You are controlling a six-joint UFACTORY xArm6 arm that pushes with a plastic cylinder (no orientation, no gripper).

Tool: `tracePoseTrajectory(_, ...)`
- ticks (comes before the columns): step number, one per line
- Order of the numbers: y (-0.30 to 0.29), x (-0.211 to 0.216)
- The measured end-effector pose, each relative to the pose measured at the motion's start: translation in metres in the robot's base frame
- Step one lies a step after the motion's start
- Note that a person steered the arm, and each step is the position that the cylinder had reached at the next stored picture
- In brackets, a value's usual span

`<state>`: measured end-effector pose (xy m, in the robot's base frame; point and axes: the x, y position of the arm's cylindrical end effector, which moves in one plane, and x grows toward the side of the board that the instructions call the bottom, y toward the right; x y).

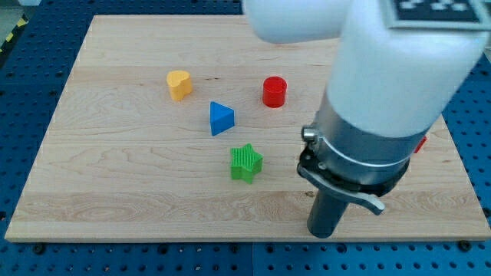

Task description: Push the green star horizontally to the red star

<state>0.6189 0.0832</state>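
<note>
A: Where's the green star [245,162]?
B: Mid-worktop [115,192], well to the view's left of my tip [322,232], slightly higher.
A: End effector state?
B: A bare rod, touching no block.
A: Count?
B: One green star, one blue triangular block [221,118], one yellow heart [179,84], one red cylinder [274,91], and a red sliver [420,143] behind the arm.

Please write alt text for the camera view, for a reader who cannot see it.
A robot arm's dark rod, my tip, rests on a wooden board to the view's right of a green star. Above the star lie a blue triangular block, a yellow heart and a red cylinder; a red block is mostly hidden behind the arm.
</note>
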Motion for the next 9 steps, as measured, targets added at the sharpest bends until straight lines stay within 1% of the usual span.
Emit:
tracePoseTrajectory(1,-0.058,0.000)
tracePoseTrajectory(2,-0.148,-0.001)
tracePoseTrajectory(3,-0.182,-0.031)
tracePoseTrajectory(4,-0.182,-0.057)
tracePoseTrajectory(5,-0.182,-0.057)
tracePoseTrajectory(6,-0.156,-0.073)
tracePoseTrajectory(8,-0.143,-0.079)
tracePoseTrajectory(9,-0.127,-0.079)
